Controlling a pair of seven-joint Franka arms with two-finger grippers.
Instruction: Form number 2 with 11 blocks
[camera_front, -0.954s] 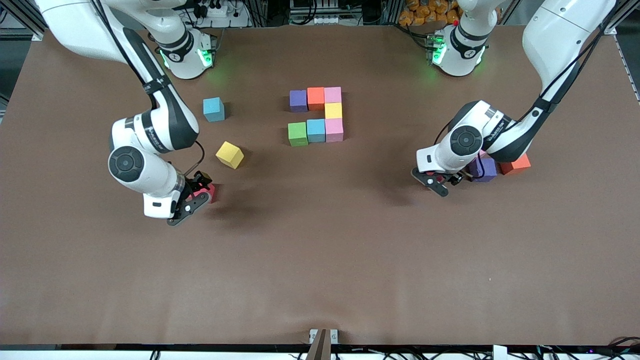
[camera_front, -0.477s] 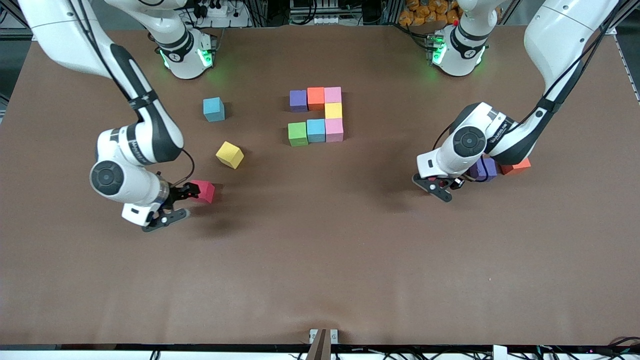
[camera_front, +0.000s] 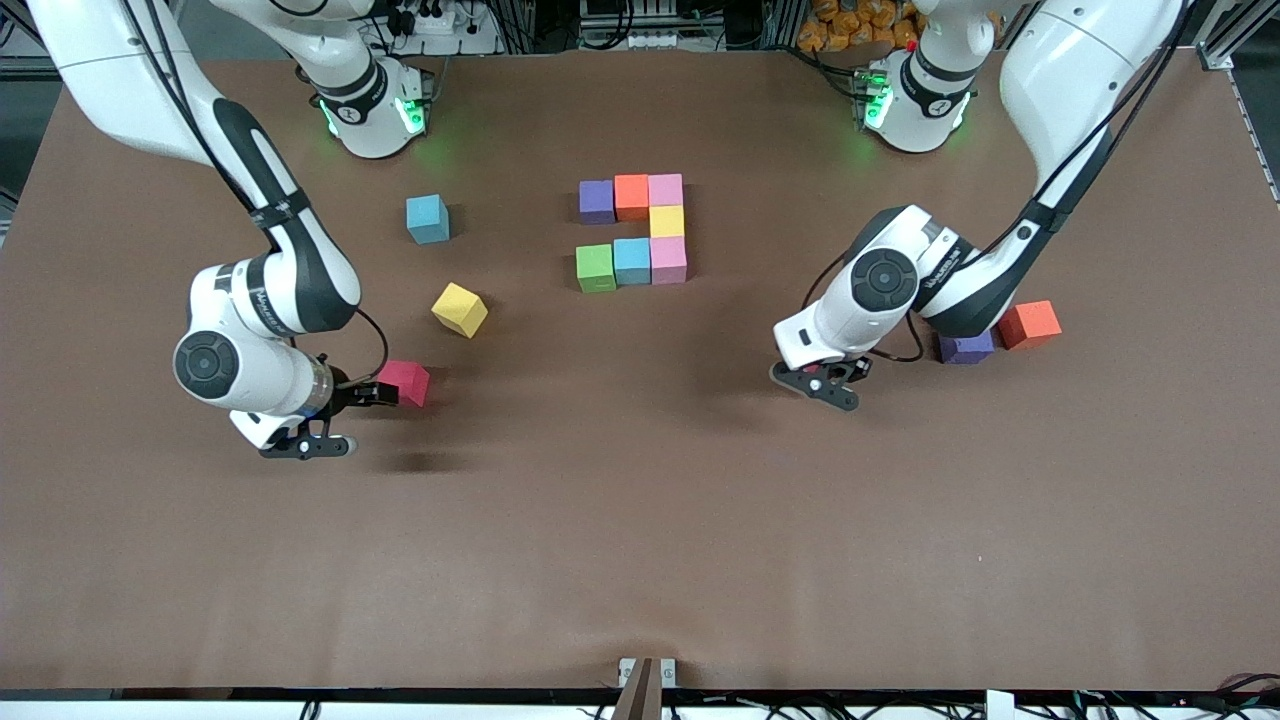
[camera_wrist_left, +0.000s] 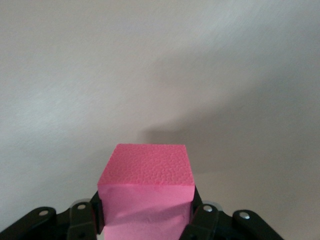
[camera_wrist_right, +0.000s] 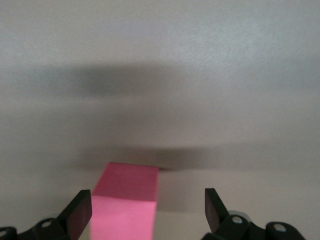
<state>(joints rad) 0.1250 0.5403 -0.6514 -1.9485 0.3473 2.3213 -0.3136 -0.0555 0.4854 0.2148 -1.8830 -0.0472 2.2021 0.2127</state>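
The number 2 stands partly built at mid-table: purple (camera_front: 597, 201), orange (camera_front: 631, 196) and pink (camera_front: 665, 189) blocks in a row, then yellow (camera_front: 667, 221), then pink (camera_front: 668, 259), blue (camera_front: 632, 260) and green (camera_front: 596, 267). My left gripper (camera_front: 825, 385) (camera_wrist_left: 147, 212) is shut on a pinkish-red block (camera_wrist_left: 146, 172), above bare table toward the left arm's end; the hand hides that block in the front view. My right gripper (camera_front: 345, 420) (camera_wrist_right: 147, 200) is open beside a red block (camera_front: 403, 382) (camera_wrist_right: 127, 200) that lies on the table, close to one finger.
Loose blocks lie toward the right arm's end: a blue one (camera_front: 427, 218) and a tilted yellow one (camera_front: 460, 309). A purple block (camera_front: 965, 347) and an orange-red block (camera_front: 1030, 323) sit toward the left arm's end, partly under the left arm.
The left gripper closed on its block and carried it away from the purple and orange-red blocks toward mid-table. The right gripper drew back from the red block, which stayed put.
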